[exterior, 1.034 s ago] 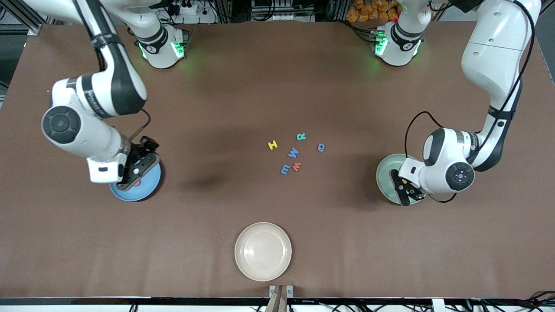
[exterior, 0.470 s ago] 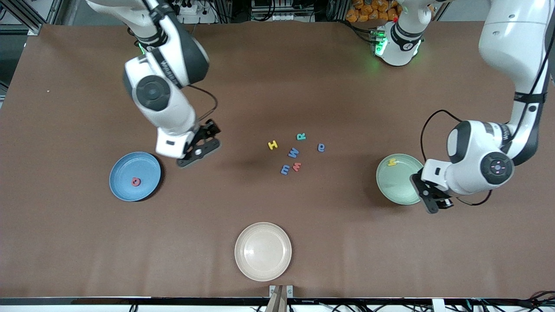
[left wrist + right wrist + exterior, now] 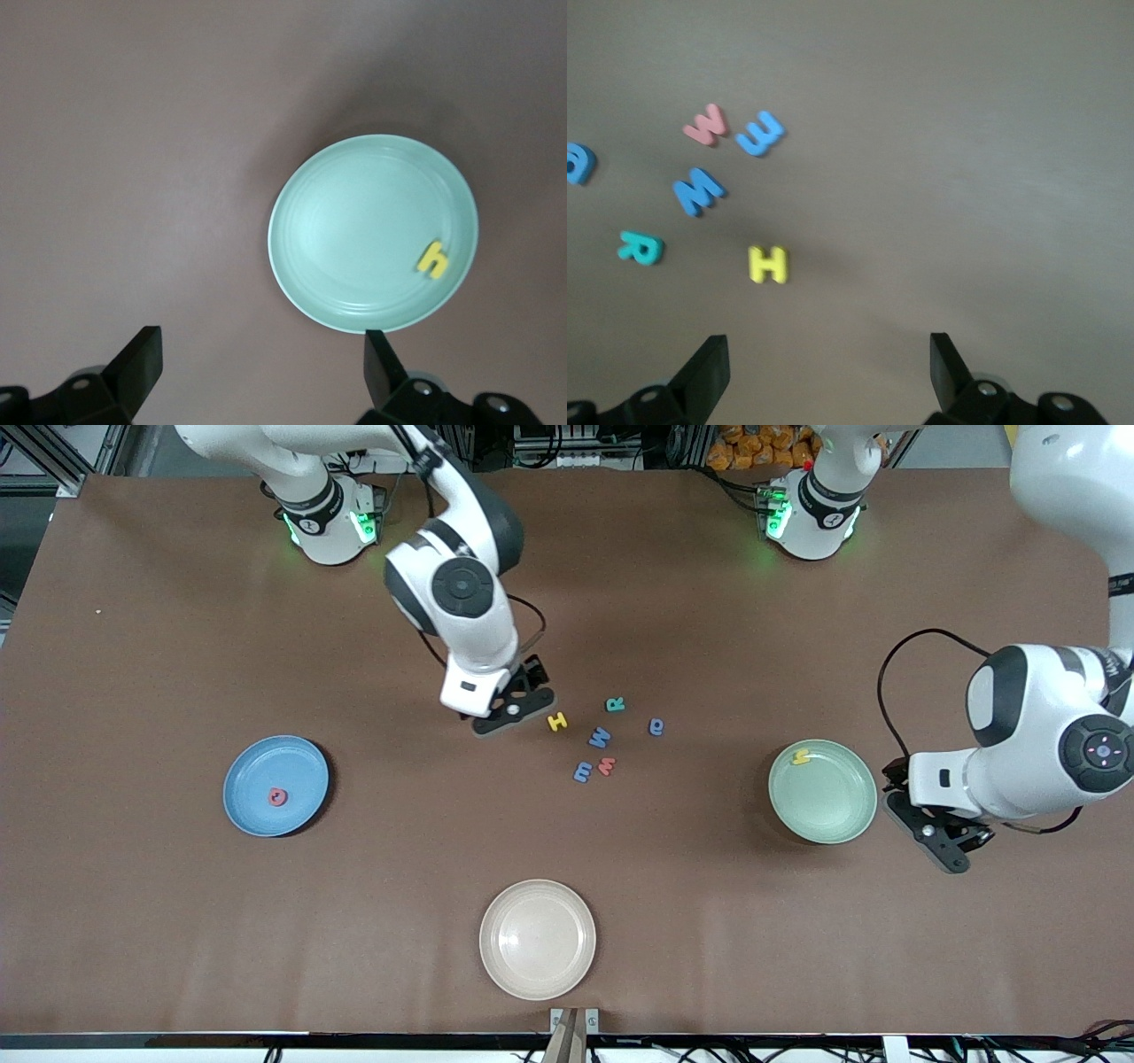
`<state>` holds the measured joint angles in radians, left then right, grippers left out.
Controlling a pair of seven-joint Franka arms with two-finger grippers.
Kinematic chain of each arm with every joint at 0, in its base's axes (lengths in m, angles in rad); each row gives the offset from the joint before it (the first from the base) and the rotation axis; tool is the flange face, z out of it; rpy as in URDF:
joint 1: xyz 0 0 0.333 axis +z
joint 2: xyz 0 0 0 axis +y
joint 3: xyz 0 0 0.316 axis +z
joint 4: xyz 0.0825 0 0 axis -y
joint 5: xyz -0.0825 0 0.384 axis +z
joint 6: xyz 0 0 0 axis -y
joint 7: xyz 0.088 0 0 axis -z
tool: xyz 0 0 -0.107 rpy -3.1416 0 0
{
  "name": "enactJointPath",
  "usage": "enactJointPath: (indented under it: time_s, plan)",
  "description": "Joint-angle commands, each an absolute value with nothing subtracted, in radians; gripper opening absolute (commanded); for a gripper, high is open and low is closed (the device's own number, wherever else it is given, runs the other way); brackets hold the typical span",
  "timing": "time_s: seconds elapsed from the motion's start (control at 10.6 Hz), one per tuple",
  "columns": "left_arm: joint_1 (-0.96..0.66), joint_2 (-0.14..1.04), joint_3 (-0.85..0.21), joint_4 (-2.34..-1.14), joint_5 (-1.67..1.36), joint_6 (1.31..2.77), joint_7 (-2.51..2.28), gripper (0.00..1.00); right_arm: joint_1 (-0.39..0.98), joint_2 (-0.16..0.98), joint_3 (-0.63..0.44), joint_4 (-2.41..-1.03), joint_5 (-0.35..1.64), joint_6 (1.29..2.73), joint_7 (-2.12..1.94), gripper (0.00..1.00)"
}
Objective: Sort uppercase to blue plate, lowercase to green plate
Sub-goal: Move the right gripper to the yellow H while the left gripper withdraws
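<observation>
Both jaws spread, empty: right gripper (image 3: 512, 716) above the table beside yellow H (image 3: 557, 722); left gripper (image 3: 937, 834) beside green plate (image 3: 846, 819). Risk: crowded neighbouring letters, notably blue W (image 3: 600, 737), nudged during grasp.

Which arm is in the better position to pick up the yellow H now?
Probably the right: the right gripper hangs open beside the yellow H, while the left gripper is open past the green plate.

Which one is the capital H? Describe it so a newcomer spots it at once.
Start at the loose cluster of foam letters mid-table, between the blue plate and the green plate. The capital H sits at the cluster's edge toward the right arm's end. It is the only yellow letter there.
</observation>
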<state>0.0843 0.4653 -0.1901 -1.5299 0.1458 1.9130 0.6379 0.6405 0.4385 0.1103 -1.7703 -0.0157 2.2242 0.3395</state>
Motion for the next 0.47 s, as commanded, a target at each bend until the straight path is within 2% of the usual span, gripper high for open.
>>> enactJointPath:
  time_s: [0.0,0.38]
  plan:
    - [0.075,0.382,-0.192,-1.542,0.068,1.823,0.328,1.00,0.692,0.541,0.104,-1.756,-0.015,2.351,0.440,0.94]
    - [0.037,0.296,-0.199,-1.551,0.051,1.775,-0.059,1.00,0.732,0.636,0.104,-1.755,-0.080,2.459,0.540,0.84]
